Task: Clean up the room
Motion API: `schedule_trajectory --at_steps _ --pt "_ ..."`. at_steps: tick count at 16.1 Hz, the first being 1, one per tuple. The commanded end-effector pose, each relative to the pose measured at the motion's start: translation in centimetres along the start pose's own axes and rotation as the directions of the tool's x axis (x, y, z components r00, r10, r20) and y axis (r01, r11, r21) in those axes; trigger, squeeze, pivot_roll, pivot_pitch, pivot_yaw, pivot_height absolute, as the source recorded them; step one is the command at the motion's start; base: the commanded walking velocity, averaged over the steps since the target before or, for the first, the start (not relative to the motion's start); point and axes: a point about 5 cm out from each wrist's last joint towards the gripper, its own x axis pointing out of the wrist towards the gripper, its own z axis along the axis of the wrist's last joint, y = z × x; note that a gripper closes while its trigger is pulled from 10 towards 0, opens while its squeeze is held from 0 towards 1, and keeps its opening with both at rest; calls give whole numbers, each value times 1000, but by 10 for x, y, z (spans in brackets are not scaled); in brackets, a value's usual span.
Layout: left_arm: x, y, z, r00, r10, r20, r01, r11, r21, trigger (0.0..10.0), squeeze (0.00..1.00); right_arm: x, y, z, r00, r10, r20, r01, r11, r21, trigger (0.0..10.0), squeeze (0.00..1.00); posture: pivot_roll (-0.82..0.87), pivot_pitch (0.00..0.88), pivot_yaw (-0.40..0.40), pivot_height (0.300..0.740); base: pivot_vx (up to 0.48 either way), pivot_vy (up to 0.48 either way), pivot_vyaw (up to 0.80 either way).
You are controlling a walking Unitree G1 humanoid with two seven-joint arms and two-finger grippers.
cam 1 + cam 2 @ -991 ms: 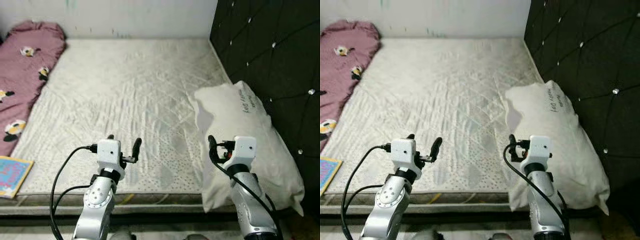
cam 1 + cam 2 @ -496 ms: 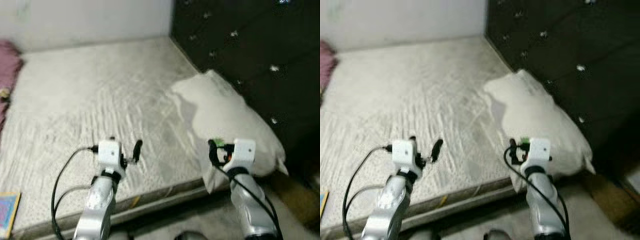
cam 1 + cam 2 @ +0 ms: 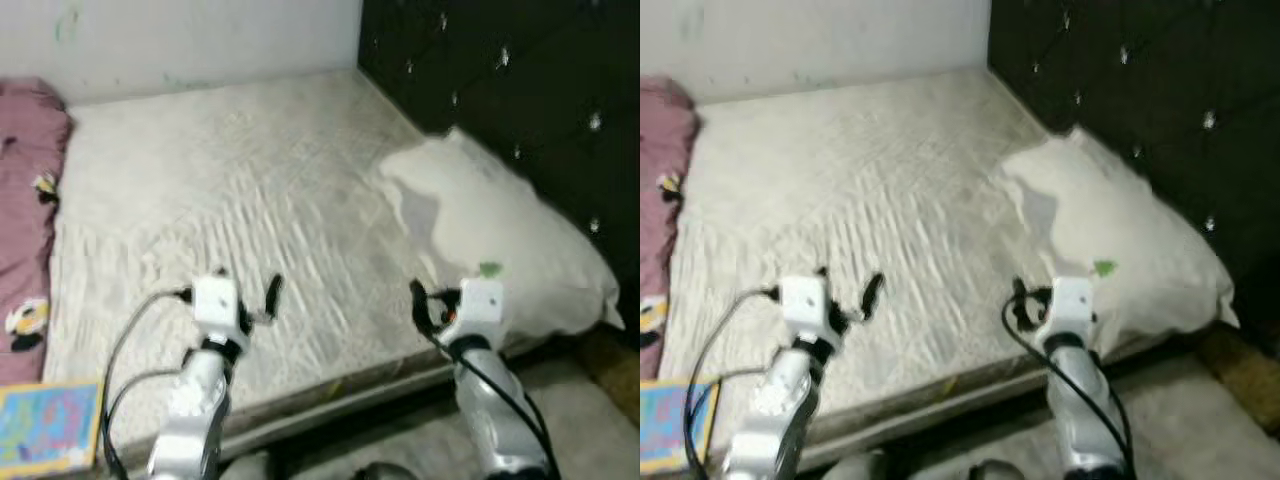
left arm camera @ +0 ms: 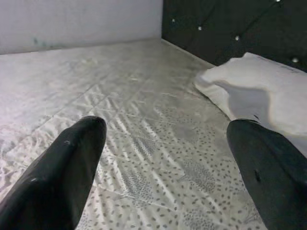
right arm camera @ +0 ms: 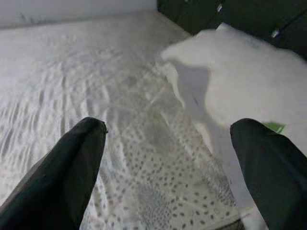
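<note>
At the foot of the mattress point(image 3: 240, 190) our view has swung back left, so the pink blanket point(image 3: 25, 230) returns at nine o'clock and the pillow point(image 3: 500, 240) sits at two o'clock, while our left gripper point(image 3: 247, 297) and right gripper point(image 3: 440, 300) stay spread and empty, meaning we are still only positioning.

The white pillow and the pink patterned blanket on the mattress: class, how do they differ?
The white pillow is plain and lies against the dark tufted headboard on the robot's right; the pink patterned blanket carries small printed figures and lies along the left edge. Both rest on the pale quilted mattress.
</note>
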Motion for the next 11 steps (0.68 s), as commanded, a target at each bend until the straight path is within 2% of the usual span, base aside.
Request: schedule_trajectory --at_steps 1,5,7,11 --pt "0 7 2 1000 25 4 -25 999 22 10000 0 2 4 4 1000 10 15 -10 1000 11 10000 0 -23 39 -2 740 0 0 0" --pt "0 8 2 999 39 8 -39 999 19 10000 0 3 5 5 1000 15 19 -15 1000 5 10000 0 -21 39 -4 740 0 0 0" --pt "0 8 2 999 42 8 -42 999 28 10000 0 3 9 9 997 61 46 -60 998 -34 10000 0 -20 38 -5 740 0 0 800" --pt "1 10 2 999 50 0 -50 998 32 10000 0 4 9 8 998 54 42 -53 998 -22 10000 0 -21 36 -5 740 0 0 800"
